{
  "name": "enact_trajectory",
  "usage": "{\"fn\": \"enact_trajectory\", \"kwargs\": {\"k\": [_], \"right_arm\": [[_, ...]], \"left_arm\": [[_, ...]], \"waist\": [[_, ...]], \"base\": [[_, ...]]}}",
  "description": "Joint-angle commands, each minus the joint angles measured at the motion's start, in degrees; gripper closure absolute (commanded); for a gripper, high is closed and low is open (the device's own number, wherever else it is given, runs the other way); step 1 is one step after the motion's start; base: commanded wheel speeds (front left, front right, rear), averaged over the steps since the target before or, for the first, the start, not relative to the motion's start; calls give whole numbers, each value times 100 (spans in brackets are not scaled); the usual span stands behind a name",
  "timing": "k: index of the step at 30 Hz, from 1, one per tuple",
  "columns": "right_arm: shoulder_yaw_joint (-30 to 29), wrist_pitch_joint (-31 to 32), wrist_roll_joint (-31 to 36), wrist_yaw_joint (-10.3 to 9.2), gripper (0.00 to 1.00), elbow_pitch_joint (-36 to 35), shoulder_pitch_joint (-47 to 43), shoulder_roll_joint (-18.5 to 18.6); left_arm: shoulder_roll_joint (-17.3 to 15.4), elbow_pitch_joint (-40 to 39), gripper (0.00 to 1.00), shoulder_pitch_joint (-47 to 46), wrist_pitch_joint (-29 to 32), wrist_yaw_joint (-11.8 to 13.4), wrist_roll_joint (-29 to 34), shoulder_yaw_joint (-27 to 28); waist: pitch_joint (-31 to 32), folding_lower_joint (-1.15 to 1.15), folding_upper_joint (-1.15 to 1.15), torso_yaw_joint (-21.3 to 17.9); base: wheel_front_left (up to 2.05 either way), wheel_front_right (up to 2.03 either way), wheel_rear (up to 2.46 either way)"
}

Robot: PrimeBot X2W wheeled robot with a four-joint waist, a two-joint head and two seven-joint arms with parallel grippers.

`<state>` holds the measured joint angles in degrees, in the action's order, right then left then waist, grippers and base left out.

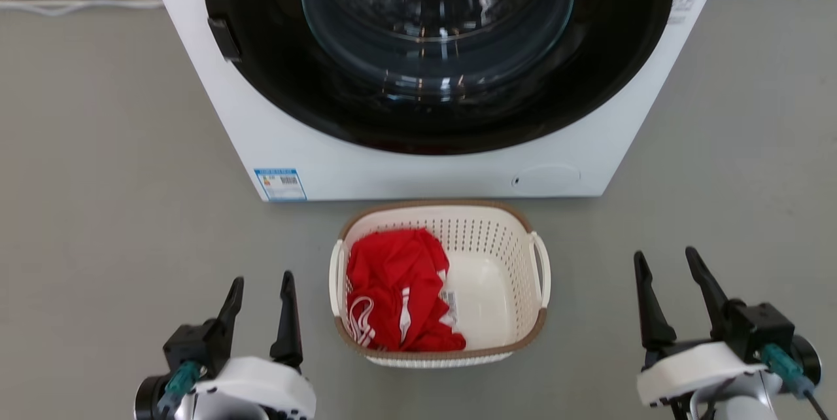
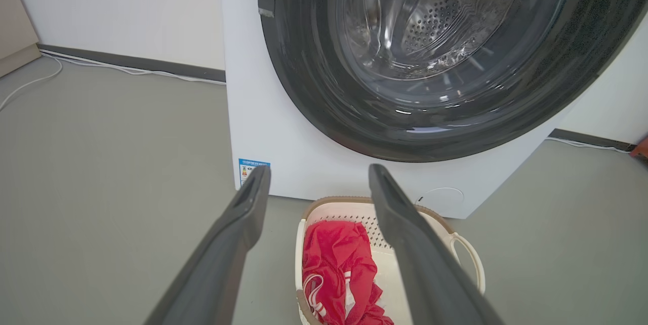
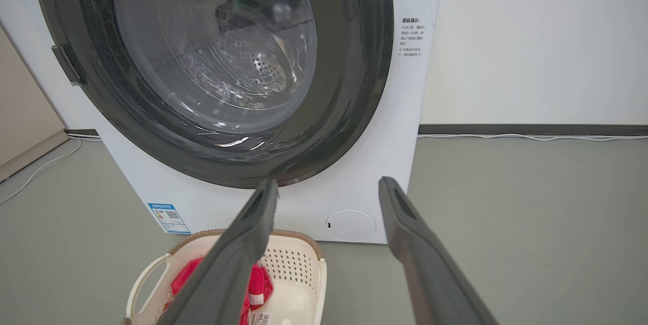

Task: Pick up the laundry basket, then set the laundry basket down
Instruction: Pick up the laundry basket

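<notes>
The laundry basket (image 1: 487, 231) stands on grey floor (image 1: 98, 178) just before the washing machine (image 1: 405, 171), with bare floor either side. The left gripper (image 1: 261, 279) and right gripper (image 1: 666, 255) flank it, both spread and empty. The basket is cream and perforated, with a brown rim and white loop handles, and holds a red garment (image 1: 392, 282). The writing on the machine's blue sticker (image 1: 280, 184) is illegible.

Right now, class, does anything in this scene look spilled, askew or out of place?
Nothing stands out. The laundry basket sits upright on the floor before the washing machine, a red garment bunched inside.
</notes>
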<state>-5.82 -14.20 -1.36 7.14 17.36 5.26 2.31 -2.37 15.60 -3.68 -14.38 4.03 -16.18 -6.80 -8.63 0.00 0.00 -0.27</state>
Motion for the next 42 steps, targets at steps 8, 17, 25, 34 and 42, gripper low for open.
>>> {"fn": "enact_trajectory", "kwargs": {"k": [8, 17, 25, 34, 42], "right_arm": [[66, -80, -27, 35, 0, 283, 704, 57], [-76, -80, 68, 35, 0, 1113, 1349, 57], [-181, -80, 184, 35, 0, 1813, 1875, 57], [-233, -80, 389, 35, 0, 2605, 2585, 57], [-241, -80, 532, 35, 0, 3169, 3120, 57]], "left_arm": [[-51, 198, 0, -720, -62, 92, -134, -80], [-51, 1082, 0, -1426, -62, 118, -384, -448], [-51, 1648, 0, -2083, -62, 140, -547, -681], [-51, 2487, 0, -2924, -62, 144, -790, -1030], [-51, 3119, 0, -3545, -62, 174, -1035, -1355]], "waist": [[-624, 0, 0, 14], [-1215, 0, 0, 29], [-1657, 0, 0, 69], [-2299, 0, 0, 158], [-2728, 0, 0, 199]], "base": [[0, 0, 0], [0, 0, 0], [0, 0, 0], [0, 0, 0], [0, 0, 0]]}}
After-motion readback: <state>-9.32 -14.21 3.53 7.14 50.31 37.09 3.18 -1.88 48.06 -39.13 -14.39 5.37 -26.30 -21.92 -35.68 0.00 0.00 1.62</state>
